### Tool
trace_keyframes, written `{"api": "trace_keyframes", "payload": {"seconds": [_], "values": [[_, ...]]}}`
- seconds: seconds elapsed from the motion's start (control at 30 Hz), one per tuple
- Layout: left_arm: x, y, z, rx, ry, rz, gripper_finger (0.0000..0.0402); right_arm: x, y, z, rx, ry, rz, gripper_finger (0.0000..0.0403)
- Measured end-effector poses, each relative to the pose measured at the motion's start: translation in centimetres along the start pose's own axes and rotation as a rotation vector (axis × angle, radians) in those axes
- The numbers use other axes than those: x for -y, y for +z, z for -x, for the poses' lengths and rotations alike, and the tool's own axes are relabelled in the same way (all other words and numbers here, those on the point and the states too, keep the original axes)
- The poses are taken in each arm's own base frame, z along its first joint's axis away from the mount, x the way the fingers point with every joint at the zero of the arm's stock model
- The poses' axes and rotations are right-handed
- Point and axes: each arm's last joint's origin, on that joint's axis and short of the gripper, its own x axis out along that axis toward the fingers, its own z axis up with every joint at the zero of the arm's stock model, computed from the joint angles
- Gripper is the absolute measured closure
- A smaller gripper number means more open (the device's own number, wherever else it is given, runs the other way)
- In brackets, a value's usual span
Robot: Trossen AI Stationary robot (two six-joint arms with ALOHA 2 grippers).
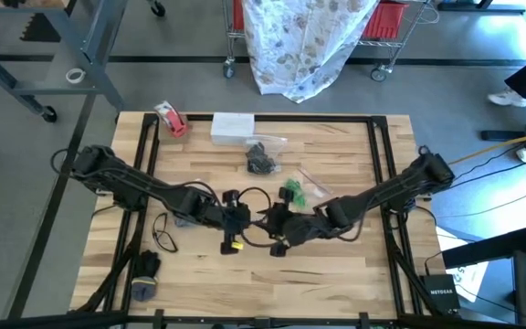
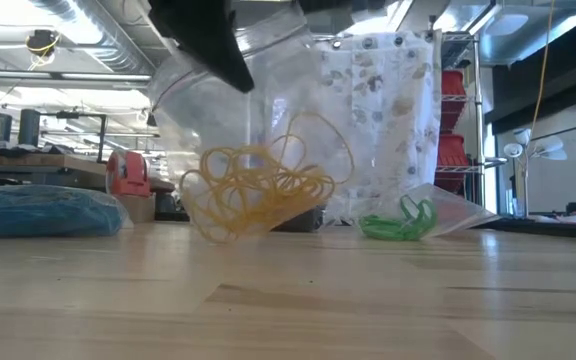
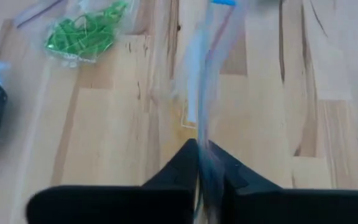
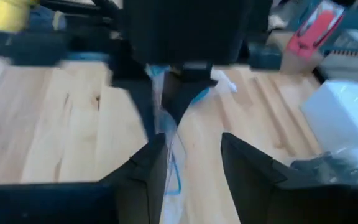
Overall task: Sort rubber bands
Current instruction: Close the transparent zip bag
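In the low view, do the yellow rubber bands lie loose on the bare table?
No: the yellow rubber bands sit inside a clear plastic bag that is held up from above.

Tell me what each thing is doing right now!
Left claw: shut on clear plastic bag.
Right claw: open, beside the bag's edge.
Tan-yellow rubber bands: bunched inside the lifted bag.
Green rubber bands: bagged, lying on wooden table.
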Motion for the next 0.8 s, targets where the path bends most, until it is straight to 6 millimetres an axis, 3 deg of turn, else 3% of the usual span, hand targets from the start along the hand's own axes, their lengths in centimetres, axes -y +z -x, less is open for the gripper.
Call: {"api": "trace_keyframes", "payload": {"seconds": [0.13,0.27,0.5,0.7,0.8], "values": [[-0.1,0.1,0.7,0.009,-0.002,0.001,0.0395,-0.3,0.0,2.3,-0.069,0.02,0.063,0.0258],[-0.3,0.2,1.4,0.025,-0.006,0.007,0.04,-1.4,-1.1,3.4,-0.117,0.04,0.057,0.0258],[-0.3,0.5,1.4,0.046,-0.01,0.01,0.0401,-2.7,-5.0,0.4,-0.077,-0.021,-0.031,0.0258],[-0.3,0.4,1.4,0.041,-0.009,0.013,0.0401,-2.5,-5.1,0.0,0.052,-0.159,-0.063,0.0258],[-0.2,0.4,1.4,0.044,-0.01,0.015,0.0401,-2.3,-4.4,-0.2,0.086,-0.125,-0.046,0.0258]]}}
